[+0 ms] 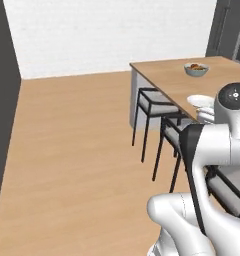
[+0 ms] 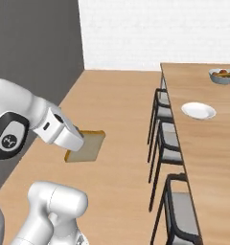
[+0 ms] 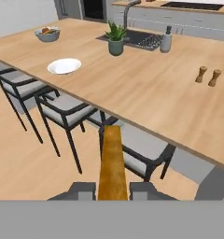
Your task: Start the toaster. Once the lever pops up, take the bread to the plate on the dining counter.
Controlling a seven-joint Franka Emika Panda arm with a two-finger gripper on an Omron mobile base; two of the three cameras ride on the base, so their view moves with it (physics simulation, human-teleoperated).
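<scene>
1. Nearest the hand camera, the gripper (image 3: 112,190) was clenched on the bread (image 3: 112,161), the slice seen edge-on, rising between the two dark fingertips.
2. From the right base view, the same slice (image 2: 86,146) stuck out flat from the gripper (image 2: 76,143), held in the air above the wooden floor (image 2: 112,119), to the left of the chairs and well apart from the tabletop.
3. Three black-framed chairs (image 2: 169,143) with grey seats stood in a row along the near edge of the tabletop (image 2: 203,143).
4. On the light-wood tabletop, the white plate (image 2: 198,110) lay near the edge above the chairs.
5. Farther along, a bowl (image 2: 222,75) holding fruit sat apart from the plate.
6. In the hand view, a potted plant (image 3: 115,39) stood beside the dark sink (image 3: 142,39), with a grey bottle (image 3: 166,39) just to the right.
7. Two small wooden shakers (image 3: 208,76) stood together farther right on the tabletop.
</scene>
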